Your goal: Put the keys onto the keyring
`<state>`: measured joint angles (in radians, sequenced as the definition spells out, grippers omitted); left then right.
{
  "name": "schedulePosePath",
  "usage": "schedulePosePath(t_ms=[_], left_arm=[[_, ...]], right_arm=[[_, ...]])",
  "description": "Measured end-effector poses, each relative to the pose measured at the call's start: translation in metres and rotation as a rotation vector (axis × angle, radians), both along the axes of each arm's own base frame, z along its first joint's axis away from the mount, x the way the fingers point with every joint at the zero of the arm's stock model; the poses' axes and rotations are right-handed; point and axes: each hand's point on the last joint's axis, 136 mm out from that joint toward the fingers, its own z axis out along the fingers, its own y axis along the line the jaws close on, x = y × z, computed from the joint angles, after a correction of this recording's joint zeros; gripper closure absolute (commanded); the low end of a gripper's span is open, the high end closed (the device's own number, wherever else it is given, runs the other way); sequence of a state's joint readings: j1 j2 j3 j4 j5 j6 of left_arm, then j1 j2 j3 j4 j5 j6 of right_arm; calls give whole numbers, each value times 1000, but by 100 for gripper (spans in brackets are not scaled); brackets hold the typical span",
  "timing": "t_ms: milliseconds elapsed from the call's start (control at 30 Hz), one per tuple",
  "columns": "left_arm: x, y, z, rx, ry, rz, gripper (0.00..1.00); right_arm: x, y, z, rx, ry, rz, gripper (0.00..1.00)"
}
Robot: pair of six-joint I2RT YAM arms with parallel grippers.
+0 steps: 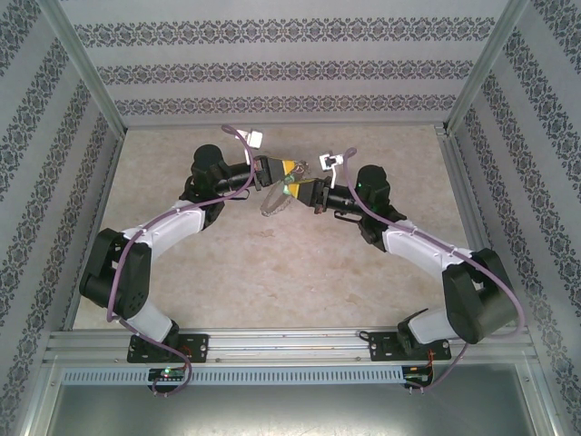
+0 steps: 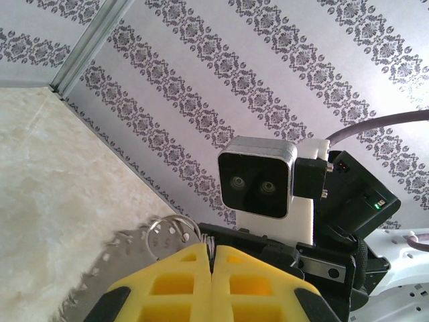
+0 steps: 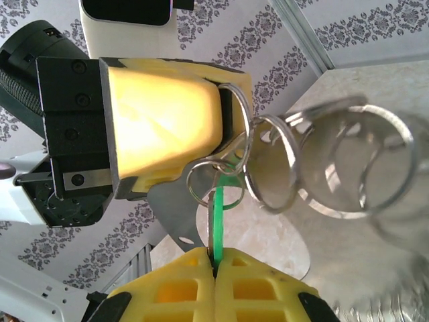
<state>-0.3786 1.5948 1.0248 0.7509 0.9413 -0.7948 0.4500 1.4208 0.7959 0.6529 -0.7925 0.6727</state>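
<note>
left gripper (image 2: 211,249) closed, clamping keyring (image 3: 293,164). right gripper (image 3: 216,253) closed on green key (image 3: 218,215). key overlaps a small ring (image 3: 188,184) by the left tips; can't tell if threaded.

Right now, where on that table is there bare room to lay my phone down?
The widest bare patch of the table lies between the left arm, the right arm and the near rail. A strip along the back wall is free too. It is crowded toward the back middle, where the left gripper and right gripper meet holding the keyring and key.
</note>
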Motion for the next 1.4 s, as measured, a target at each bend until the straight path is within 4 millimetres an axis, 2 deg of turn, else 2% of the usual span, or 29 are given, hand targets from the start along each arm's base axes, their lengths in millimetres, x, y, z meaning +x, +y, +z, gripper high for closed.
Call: schedulePosePath(t_ms=[267, 300, 433, 600, 700, 900, 1167, 1400], left_arm=[[1, 0, 1, -2, -4, 5, 100], [1, 0, 1, -3, -5, 8, 100], [2, 0, 1, -3, -5, 12, 100], [3, 1, 3, -8, -13, 22, 100], [3, 1, 6, -13, -25, 25, 100], [2, 0, 10, -23, -45, 24, 100], [-2, -5, 10, -24, -43, 11, 100], [-2, -6, 10, -24, -42, 9, 100]], right_arm=[[4, 0, -3, -7, 14, -12, 100], [4, 0, -3, -7, 13, -13, 98], [7, -4, -3, -11, 14, -24, 76], [8, -28, -8, -13, 34, -84, 67], [3, -44, -5, -9, 25, -124, 65], [-3, -55, 27, 32, -37, -174, 64], [12, -46, 50, 105, -32, -196, 66], [26, -36, 48, 151, 2, -201, 71]])
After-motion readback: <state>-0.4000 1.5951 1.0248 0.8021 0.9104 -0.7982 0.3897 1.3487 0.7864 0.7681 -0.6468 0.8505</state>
